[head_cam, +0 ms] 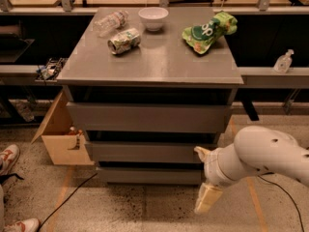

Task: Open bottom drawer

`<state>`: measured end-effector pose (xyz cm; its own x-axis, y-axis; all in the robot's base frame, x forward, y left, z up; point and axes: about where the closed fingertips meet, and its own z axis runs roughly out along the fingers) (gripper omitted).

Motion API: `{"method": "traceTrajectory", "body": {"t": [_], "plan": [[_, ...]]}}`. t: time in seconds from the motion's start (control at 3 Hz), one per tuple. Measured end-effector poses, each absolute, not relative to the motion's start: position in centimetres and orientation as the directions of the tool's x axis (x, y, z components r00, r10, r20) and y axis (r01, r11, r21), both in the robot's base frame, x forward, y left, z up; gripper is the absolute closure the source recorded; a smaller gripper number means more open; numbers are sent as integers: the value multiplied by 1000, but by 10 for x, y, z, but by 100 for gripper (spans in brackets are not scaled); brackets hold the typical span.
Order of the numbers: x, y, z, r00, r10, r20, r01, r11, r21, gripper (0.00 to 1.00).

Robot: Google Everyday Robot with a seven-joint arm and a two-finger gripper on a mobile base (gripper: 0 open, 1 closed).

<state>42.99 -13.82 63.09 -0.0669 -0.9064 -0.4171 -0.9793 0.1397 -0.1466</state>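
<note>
The grey cabinet (154, 66) has three handleless drawer fronts. The bottom drawer (145, 175) is the slimmest one, just above the floor, and sits flush and closed. My gripper (199, 180) hangs on the white arm (260, 158) at the lower right, right in front of the bottom drawer's right end. Its cream fingers are spread apart. The upper fingertip (200, 152) is level with the middle drawer (149, 152). The lower finger (207, 198) points down toward the floor. It holds nothing.
On the cabinet top lie a plastic bottle (110, 21), a can (124, 40), a white bowl (153, 17) and a green chip bag (208, 31). An open cardboard box (62, 138) stands left of the cabinet. A shoe (7, 159) and a black cable (72, 195) are on the floor.
</note>
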Motion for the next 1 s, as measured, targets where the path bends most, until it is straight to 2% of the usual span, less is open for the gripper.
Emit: {"method": "traceTrajectory", "body": {"t": [0.33,1.0], "plan": [[433,-129,558,-106,-881,-462,-982,165,-89,0],[437,-140,541,-119,-876,-467,-981,176,-81,0]]}}
